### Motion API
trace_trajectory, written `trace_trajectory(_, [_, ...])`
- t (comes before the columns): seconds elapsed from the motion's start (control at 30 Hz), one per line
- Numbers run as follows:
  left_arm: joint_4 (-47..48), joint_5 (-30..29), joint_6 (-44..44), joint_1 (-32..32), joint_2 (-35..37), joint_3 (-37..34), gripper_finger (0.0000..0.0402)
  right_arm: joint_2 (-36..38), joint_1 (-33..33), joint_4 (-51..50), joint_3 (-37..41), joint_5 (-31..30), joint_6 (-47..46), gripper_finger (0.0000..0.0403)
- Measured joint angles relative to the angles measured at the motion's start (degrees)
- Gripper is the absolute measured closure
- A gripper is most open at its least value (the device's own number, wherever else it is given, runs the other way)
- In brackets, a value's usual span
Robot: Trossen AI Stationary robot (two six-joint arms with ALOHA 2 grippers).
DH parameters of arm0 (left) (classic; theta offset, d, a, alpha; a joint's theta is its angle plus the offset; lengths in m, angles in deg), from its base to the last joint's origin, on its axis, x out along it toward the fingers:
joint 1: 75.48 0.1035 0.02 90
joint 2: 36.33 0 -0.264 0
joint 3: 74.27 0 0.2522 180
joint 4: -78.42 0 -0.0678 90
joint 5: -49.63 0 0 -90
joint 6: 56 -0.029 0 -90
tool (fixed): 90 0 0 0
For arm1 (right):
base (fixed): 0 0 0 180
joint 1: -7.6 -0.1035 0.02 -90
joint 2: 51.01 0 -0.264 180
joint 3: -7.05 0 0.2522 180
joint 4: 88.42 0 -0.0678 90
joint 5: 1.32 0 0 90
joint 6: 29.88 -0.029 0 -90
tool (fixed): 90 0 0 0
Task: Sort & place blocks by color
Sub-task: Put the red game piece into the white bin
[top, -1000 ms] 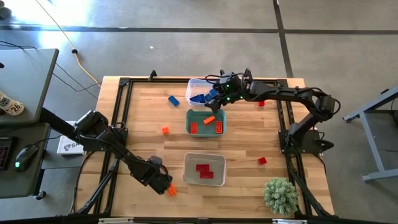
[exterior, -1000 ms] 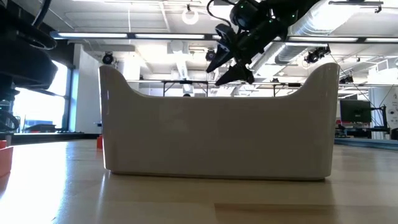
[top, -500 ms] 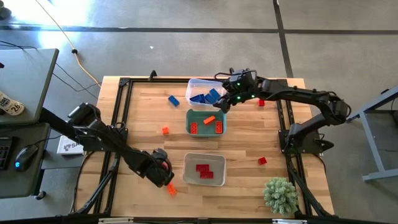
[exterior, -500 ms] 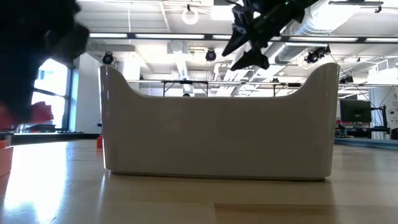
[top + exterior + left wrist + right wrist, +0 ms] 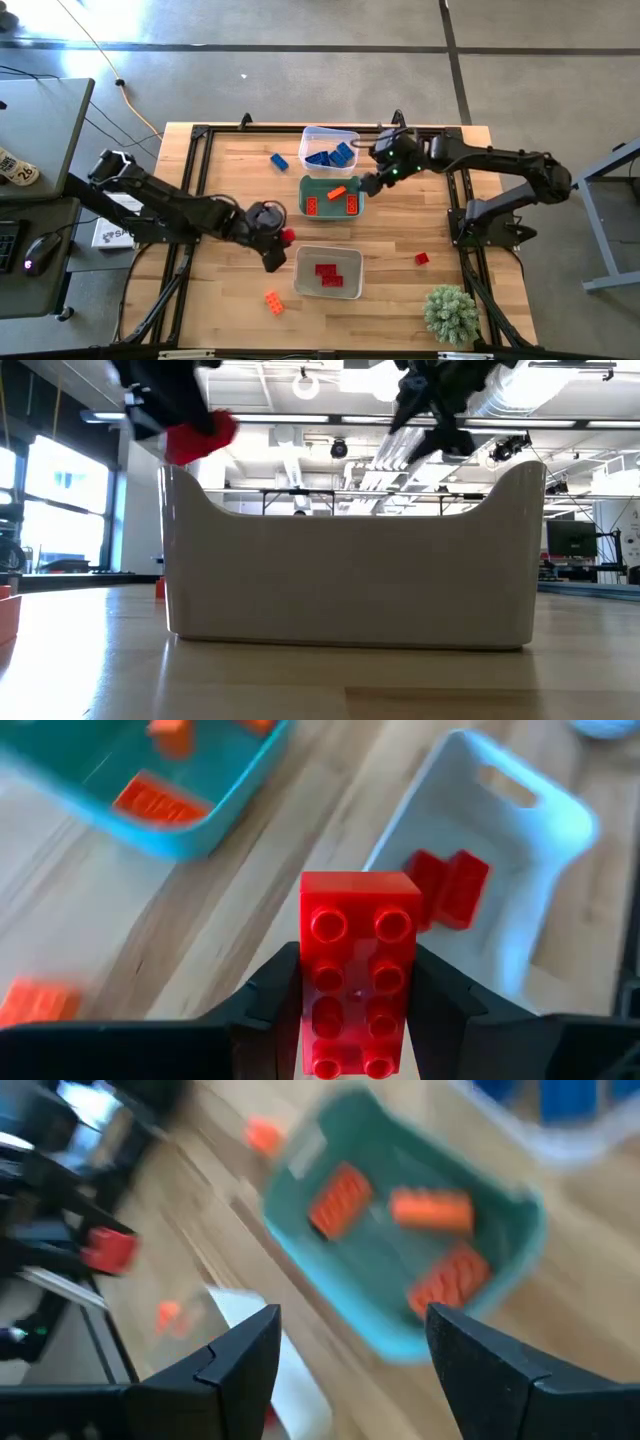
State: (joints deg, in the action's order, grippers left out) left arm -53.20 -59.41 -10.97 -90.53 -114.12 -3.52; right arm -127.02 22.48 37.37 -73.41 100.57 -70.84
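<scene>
Left gripper (image 5: 283, 238) raised above the table, just left of the grey bin (image 5: 303, 275), fingers (image 5: 275, 995) clamped on a red block (image 5: 357, 970); left arm stretched in from the table's left edge. Right gripper (image 5: 372, 183) poised beside the teal bin (image 5: 304, 195), at its upper right corner, fingers (image 5: 245, 1360) spread apart, empty; right arm reaching in from the right.

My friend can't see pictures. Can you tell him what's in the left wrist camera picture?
The left gripper is shut on a red studded block, held above the wooden table. Ahead sits a grey bin with two red blocks inside, and beside it a teal bin holding orange blocks.
</scene>
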Motion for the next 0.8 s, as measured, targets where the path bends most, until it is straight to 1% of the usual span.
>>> trace_trajectory(0.1, [-6.5,4.5,-8.9,2.2,0.1,0.0,0.0291,-0.3,-2.2,-4.4,0.0,-2.2,-4.0,0.0167])
trace_trajectory(0.2, [-11.5,8.8,-15.2,4.2,-0.4,-0.1,0.0291,-0.3,-4.5,-8.7,0.0,-4.1,-7.3,0.0167])
trace_trajectory(0.27, [-15.8,10.8,-18.9,5.1,-1.2,0.0,0.0291,-0.3,-6.2,-11.7,0.0,-5.5,-9.6,0.0167])
trace_trajectory(0.33, [-17.0,11.7,-22.6,5.9,-1.3,-0.1,0.0291,-0.3,-7.8,-13.6,0.0,-7.2,-11.9,0.0167])
trace_trajectory(0.4, [-20.2,13.3,-26.8,6.4,-2.1,0.0,0.0291,-0.3,-9.4,-15.8,0.0,-9.4,-14.8,0.0167])
trace_trajectory(0.5, [-21.7,17.7,-31.6,6.9,-2.8,-0.1,0.0291,-0.3,-11.5,-18.4,0.0,-12.7,-20.9,0.0167])
trace_trajectory(0.57, [-23.0,19.9,-34.8,7.0,-3.7,0.1,0.0291,-0.3,-12.9,-21.5,0.0,-13.5,-26.7,0.0167])
trace_trajectory(0.67, [-22.9,20.5,-39.3,6.8,-5.6,0.0,0.0279,-0.5,-15.0,-26.0,0.0,-13.6,-32.7,0.0167])
trace_trajectory(0.8, [-23.0,20.5,-39.7,6.8,-8.5,0.0,0.0251,-0.8,-18.0,-31.6,0.0,-13.1,-37.0,0.0167])
